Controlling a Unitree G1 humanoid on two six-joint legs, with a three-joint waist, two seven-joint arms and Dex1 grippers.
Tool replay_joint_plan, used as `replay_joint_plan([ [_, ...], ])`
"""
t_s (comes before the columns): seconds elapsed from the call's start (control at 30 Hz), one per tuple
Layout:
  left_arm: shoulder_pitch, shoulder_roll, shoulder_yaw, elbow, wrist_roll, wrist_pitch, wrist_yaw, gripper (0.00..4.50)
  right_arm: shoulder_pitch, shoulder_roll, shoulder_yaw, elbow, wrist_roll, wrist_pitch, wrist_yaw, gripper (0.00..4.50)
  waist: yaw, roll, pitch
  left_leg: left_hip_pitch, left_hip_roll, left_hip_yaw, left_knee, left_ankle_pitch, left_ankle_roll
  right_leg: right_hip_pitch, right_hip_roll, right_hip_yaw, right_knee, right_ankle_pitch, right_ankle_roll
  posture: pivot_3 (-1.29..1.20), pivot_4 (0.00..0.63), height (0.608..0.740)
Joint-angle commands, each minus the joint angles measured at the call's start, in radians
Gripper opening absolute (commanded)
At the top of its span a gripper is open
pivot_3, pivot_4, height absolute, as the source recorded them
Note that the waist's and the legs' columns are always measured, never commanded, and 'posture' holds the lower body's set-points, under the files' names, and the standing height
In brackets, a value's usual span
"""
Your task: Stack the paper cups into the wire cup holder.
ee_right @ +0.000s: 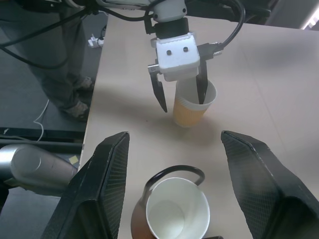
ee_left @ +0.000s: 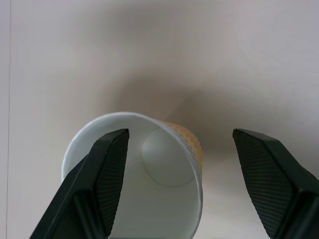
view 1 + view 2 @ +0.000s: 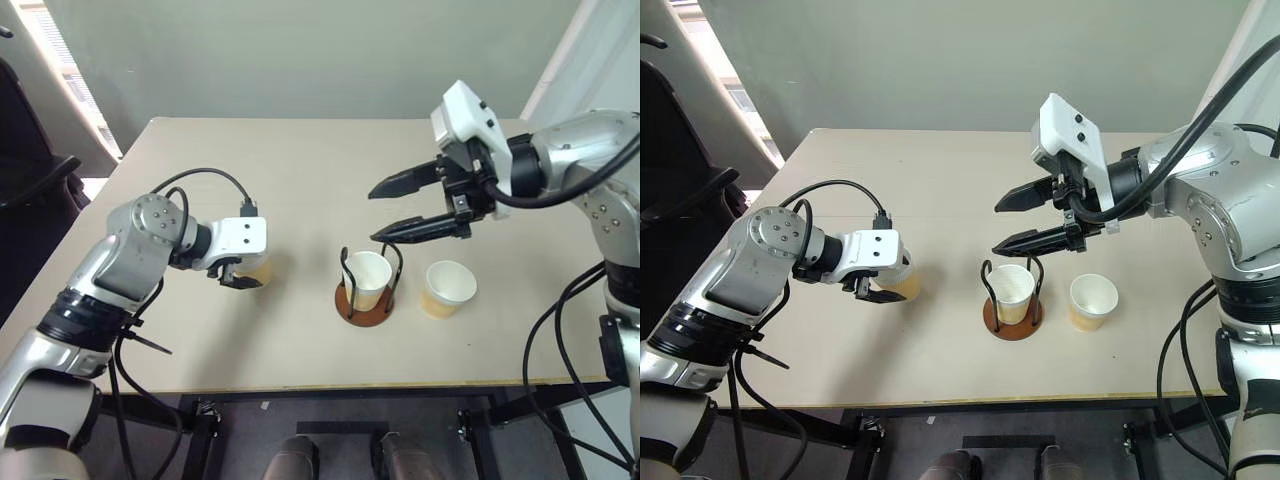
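A pale beige table [image 3: 300, 180] stands by a grey wall [image 3: 300, 50]. The wire cup holder [image 3: 366, 300] sits near the middle with one paper cup [image 3: 366, 278] inside. A second cup [image 3: 448, 288] stands at its 3 o'clock. A third cup [image 1: 193, 103] stands at 9 o'clock, with one finger [image 2: 107, 169] of the spread-apart left gripper [image 1: 182, 97] dipped inside and the other outside. The right gripper [image 3: 405, 208] hangs above the holder, fingers apart, empty.

Head stereo pair looking forward and down over the table [image 3: 300, 180], both eyes sharing wire cup holder [image 3: 366, 290] and both arms. Left wrist cam hovering close above one paper cup [image 2: 149, 174], probably straddling its rim. Right wrist cam sitting higher, facing across the holder toward the left gripper [image 1: 180, 94].
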Motion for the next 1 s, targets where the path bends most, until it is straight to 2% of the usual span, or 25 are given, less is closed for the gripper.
replay_joint_plan([
  [0.03, -0.007, -0.001, 0.012, 0.009, 0.019, -0.025, 0.001, 2.98, -0.012, -0.015, -0.032, -0.024, 0.018, -0.002, -0.011, 3.05, 0.0, 0.0, 0.0, 0.0, 0.0, 0.0, 0.0, 0.0, 0.0, 0.0, 0.0, 0.0, 0.0, 0.0, 0.0, 0.0, 0.15, 0.74],
  [0.3, 0.0, -0.015, 0.016, 0.052, 0.024, -0.146, -0.014, 0.1, -0.003, -0.024, -0.032, -0.022, 0.025, -0.006, -0.02, 3.05, 0.0, 0.0, 0.0, 0.0, 0.0, 0.0, 0.0, 0.0, 0.0, 0.0, 0.0, 0.0, 0.0, 0.0, 0.0, 0.0, 0.15, 0.74],
  [0.6, -0.058, -0.021, 0.067, 0.067, -0.059, -0.146, -0.106, 0.01, 0.025, -0.067, -0.052, -0.011, 0.027, -0.016, -0.016, 3.05, 0.002, 0.0, 0.0, -0.001, 0.0, 0.0, 0.0, 0.0, 0.0, 0.0, 0.0, 0.0, 0.0, 0.0, 0.0, 0.0, 0.15, 0.74],
  [0.8, -0.176, -0.05, 0.12, 0.031, -0.19, -0.024, -0.184, 0.01, 0.08, -0.15, -0.122, -0.013, 0.058, -0.039, 0.016, 3.05, 0.007, 0.0, 0.0, -0.003, 0.0, 0.0, 0.001, -0.001, 0.001, 0.0, -0.001, 0.0, -0.001, 0.002, 0.003, 0.0, 0.15, 0.74],
  [1.0, -0.309, -0.103, 0.112, 0.045, -0.256, 0.007, -0.247, 0.01, 0.139, -0.168, -0.178, -0.03, 0.096, -0.024, -0.011, 3.05, 0.006, 0.0, 0.0, -0.003, 0.0, 0.0, 0.001, -0.001, 0.002, 0.0, -0.001, 0.0, -0.002, 0.004, 0.007, 0.0, 0.15, 0.74],
])
